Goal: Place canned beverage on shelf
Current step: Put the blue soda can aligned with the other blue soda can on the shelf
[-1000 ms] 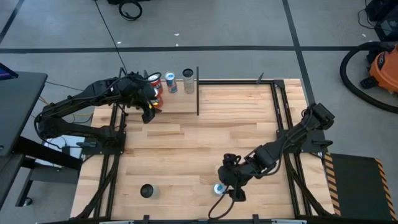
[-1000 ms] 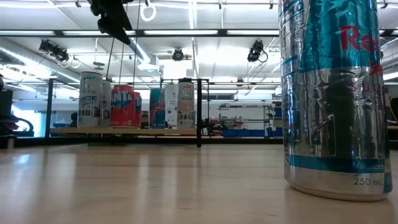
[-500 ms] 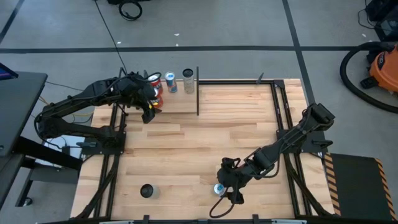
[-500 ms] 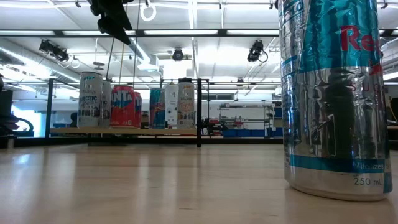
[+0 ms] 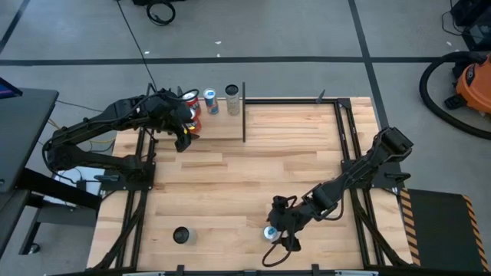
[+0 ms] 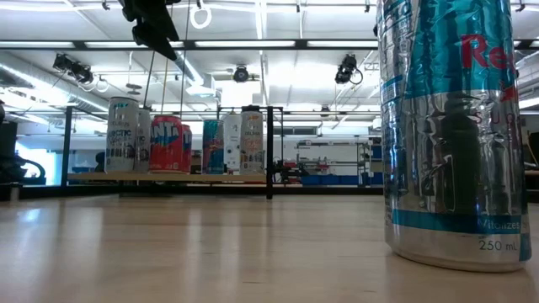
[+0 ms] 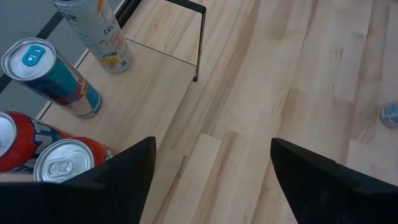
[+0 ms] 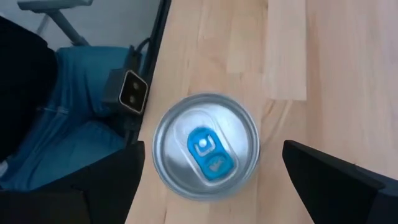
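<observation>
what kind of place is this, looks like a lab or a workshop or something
Most likely a robotics lab in a large industrial hall. The low view shows exposed ceiling pipes and strip lights; the high view shows two arms clamped to a wooden table on a taped concrete floor, with a shop vacuum nearby.

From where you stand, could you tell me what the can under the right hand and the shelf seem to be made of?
The can looks like thin aluminium: a bright brushed-silver lid with a blue pull tab, and glossy, slightly dented printed sides in the low view. The shelf looks like pale, matte unfinished wood with visible grain, edged by thin black rods, probably painted metal.
</observation>
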### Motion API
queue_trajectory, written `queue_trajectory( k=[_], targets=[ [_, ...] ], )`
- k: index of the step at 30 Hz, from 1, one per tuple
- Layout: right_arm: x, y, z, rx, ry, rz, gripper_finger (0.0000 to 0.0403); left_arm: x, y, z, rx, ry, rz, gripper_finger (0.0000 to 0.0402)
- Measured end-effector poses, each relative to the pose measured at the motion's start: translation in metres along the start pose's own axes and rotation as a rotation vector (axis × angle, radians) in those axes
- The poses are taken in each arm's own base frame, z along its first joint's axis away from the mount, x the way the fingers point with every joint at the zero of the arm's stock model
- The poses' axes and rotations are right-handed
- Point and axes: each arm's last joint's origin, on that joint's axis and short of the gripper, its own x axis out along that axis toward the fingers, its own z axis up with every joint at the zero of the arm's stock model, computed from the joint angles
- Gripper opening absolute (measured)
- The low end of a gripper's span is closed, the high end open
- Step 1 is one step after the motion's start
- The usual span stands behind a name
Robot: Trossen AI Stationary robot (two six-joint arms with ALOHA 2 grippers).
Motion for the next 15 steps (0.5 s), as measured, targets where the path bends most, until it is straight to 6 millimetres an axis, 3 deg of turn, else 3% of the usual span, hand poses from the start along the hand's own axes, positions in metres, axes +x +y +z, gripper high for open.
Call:
queue_trajectory(
  k=[8, 15],
  targets=[
    [0.0025, -0.0017, -0.0019, -0.025, -0.023, 0.008, 0.0372, 0.0000, 0.0000, 0.0000, 0.006, 0.000, 0.000, 0.0315],
    [0.0077, -0.0066, -0.0007, -0.014, -0.014, 0.015, 0.0313, 0.0001, 0.0000, 0.0000, 0.006, 0.000, 0.000, 0.0315]
  ],
)
